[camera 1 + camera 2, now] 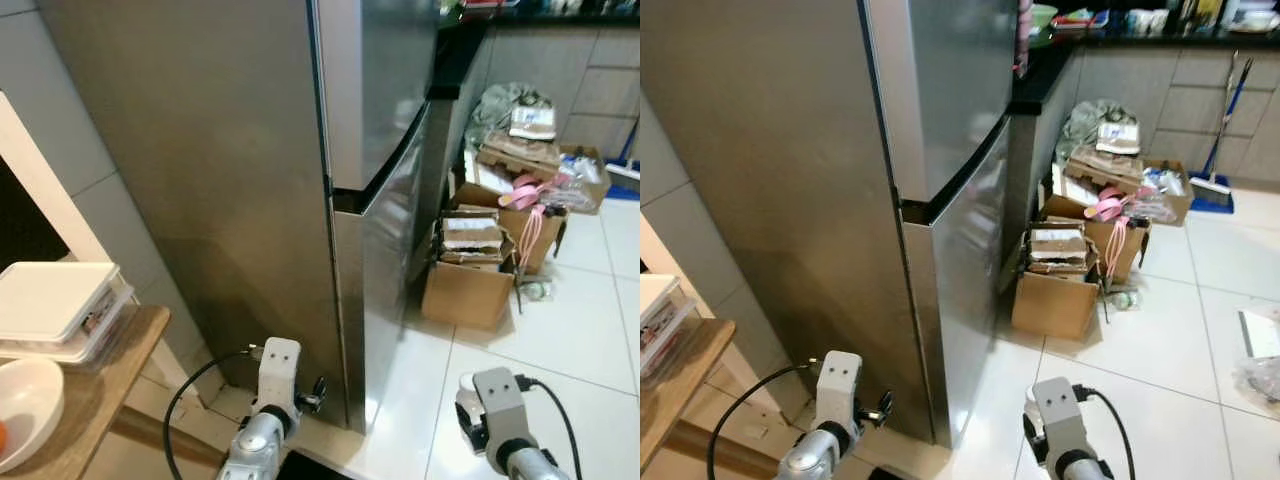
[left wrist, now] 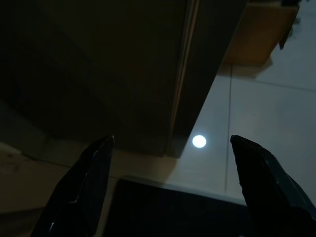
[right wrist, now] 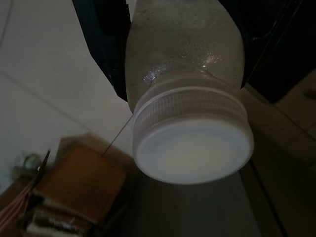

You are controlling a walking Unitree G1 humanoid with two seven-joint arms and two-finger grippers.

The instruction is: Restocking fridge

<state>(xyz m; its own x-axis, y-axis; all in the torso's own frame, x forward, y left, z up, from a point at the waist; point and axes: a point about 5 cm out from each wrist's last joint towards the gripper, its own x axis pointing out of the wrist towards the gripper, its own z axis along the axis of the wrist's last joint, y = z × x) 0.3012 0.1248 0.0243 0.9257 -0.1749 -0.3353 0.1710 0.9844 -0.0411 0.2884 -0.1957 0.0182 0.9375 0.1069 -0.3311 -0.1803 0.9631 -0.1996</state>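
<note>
The tall stainless-steel two-door fridge (image 1: 300, 180) stands with both doors closed, its front corner edge running down to the white tiled floor (image 1: 1140, 390) between the two arms. Right of that corner the tiles lie open as far as a heap of brown cardboard boxes (image 1: 1060, 285) (at least three, stacked and spilling paper) against the grey cabinet fronts (image 1: 1160, 90). On the fridge's other side, a wooden bench (image 1: 95, 395) juts in with its rounded edge close to the steel side panel, carrying two stacked white lidded containers (image 1: 55, 305) and one white bowl (image 1: 25, 405).

The left gripper (image 2: 170, 187) hangs low before the fridge's bottom corner, its two black fingers (image 2: 84, 187) spread wide with nothing between them. The right gripper (image 3: 182, 54) is clamped on one frosted clear plastic bottle with a white screw cap (image 3: 190, 138), fingers pressing the bottle's shoulders, held low over the open tiles right of the fridge.
</note>
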